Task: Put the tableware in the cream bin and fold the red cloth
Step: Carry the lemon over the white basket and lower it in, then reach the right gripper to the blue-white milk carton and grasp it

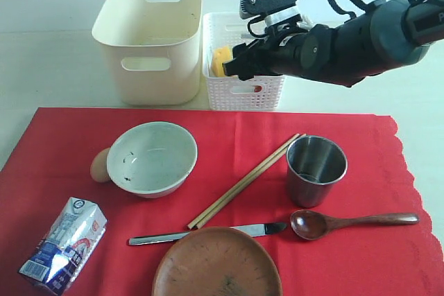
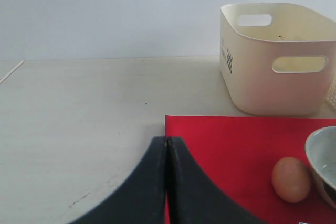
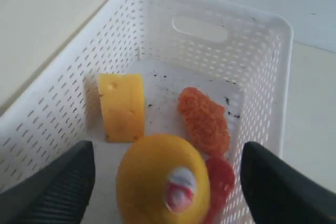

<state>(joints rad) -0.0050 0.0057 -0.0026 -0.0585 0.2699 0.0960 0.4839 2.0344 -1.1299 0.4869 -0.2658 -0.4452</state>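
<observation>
Currently right fingers are spread above the lemon in the white basket; left fingers are pressed together. Tableware remains unbinned; probable next step: move the cup into the cream bin.

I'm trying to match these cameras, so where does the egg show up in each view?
Exterior: egg just left of the bowl, on the red cloth.
Left wrist: egg on red cloth beside the bowl's rim.
Right wrist: not in it.
Shared landmark: cream bin.

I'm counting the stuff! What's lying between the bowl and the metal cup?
The pair of chopsticks lies slanted between the bowl and the cup, in the exterior view.
</observation>
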